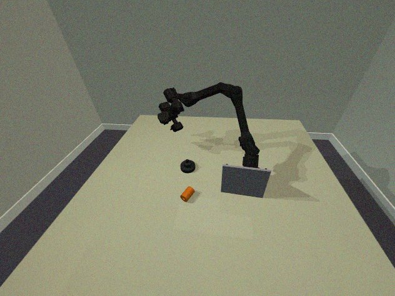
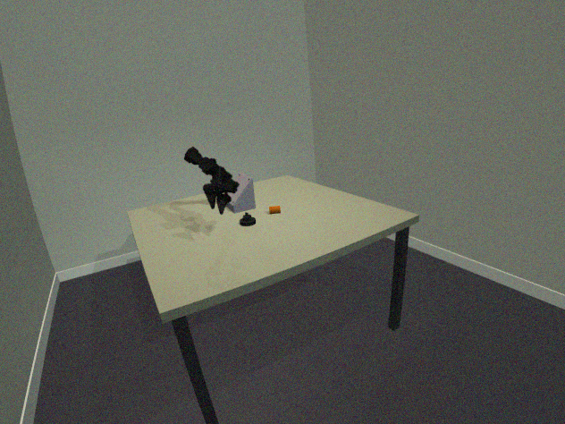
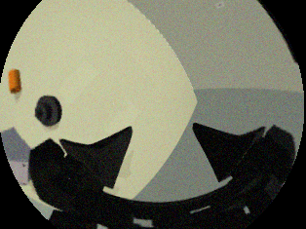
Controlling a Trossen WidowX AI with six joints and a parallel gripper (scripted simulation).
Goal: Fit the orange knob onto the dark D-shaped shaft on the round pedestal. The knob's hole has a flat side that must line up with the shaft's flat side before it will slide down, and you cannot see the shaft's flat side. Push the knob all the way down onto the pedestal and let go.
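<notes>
The orange knob (image 1: 187,193) (image 2: 274,209) (image 3: 14,81) lies on its side on the table, in front of the pedestal. The dark round pedestal (image 1: 187,166) (image 2: 247,219) (image 3: 48,110) stands upright with its short shaft (image 1: 187,161) sticking up and bare. My gripper (image 1: 171,118) (image 2: 216,203) (image 3: 163,129) is open and empty. It hangs in the air well above the table, behind and a little left of the pedestal, far from the knob. In the wrist view both things sit at the far left, away from the fingers.
A grey wedge-shaped base block (image 1: 244,180) (image 2: 242,195) carries the arm, right of the pedestal and knob. The table (image 1: 132,243) (image 2: 282,254) has edges on all sides over a dark floor.
</notes>
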